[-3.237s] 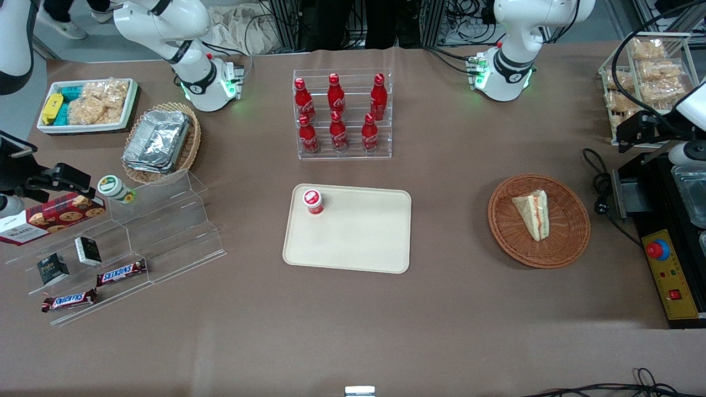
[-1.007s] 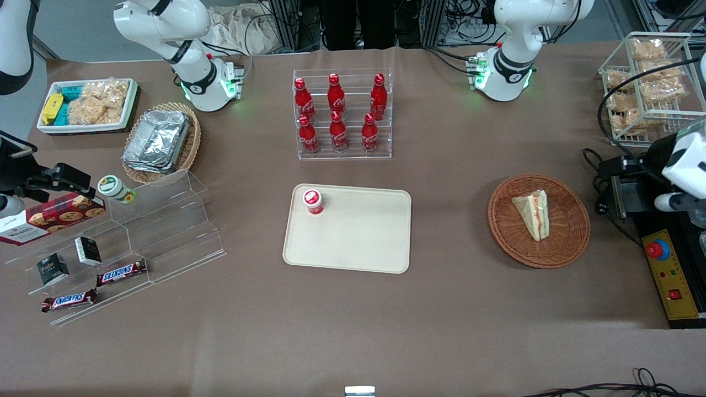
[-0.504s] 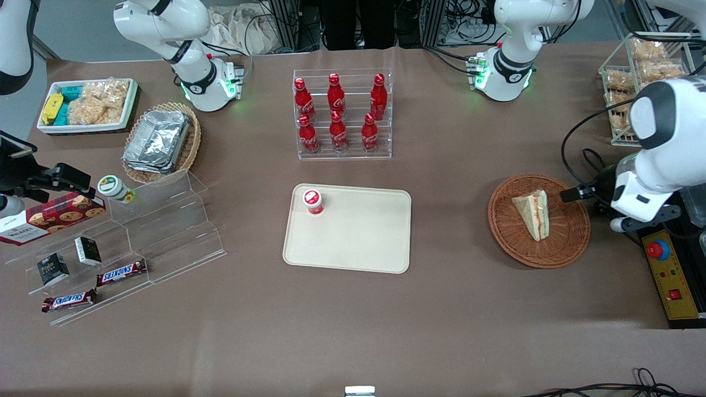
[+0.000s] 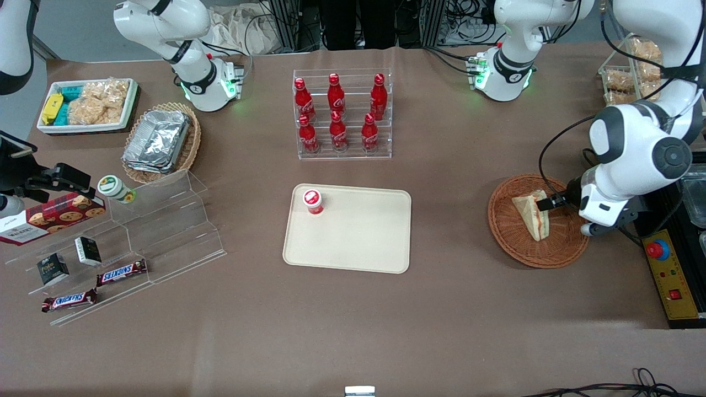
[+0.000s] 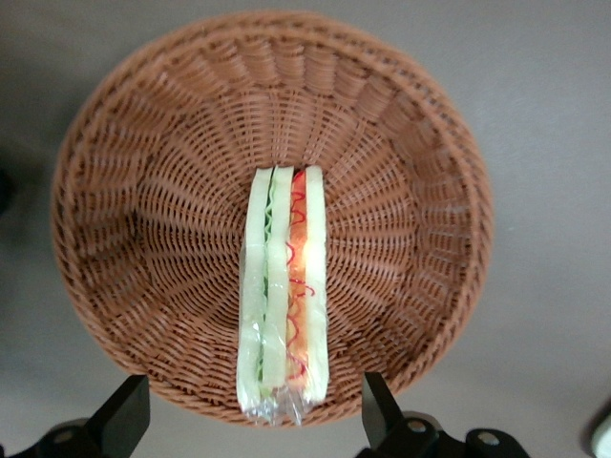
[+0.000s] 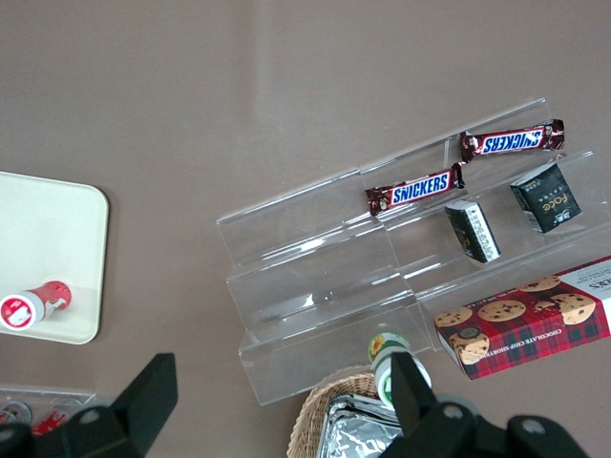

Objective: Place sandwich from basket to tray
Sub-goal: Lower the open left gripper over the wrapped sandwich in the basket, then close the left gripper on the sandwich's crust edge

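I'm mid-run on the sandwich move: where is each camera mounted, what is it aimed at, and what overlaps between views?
Front view: high, facing the robots, looking down on the table; both arm bases show, and the gripper is over the basket.
Left wrist view: on the working arm, straight down at the sandwich in the basket; open fingers show.
Right wrist view: on the parked arm, down at the acrylic steps and tray; its fingers show.
Shared: front and left wrist both show sandwich and basket.

Even, bright overhead light; soft shadows beside the tray point(image 4: 358, 242) and basket point(image 4: 510, 242). The gripper point(image 5: 256, 420), above the basket, looks blurred.
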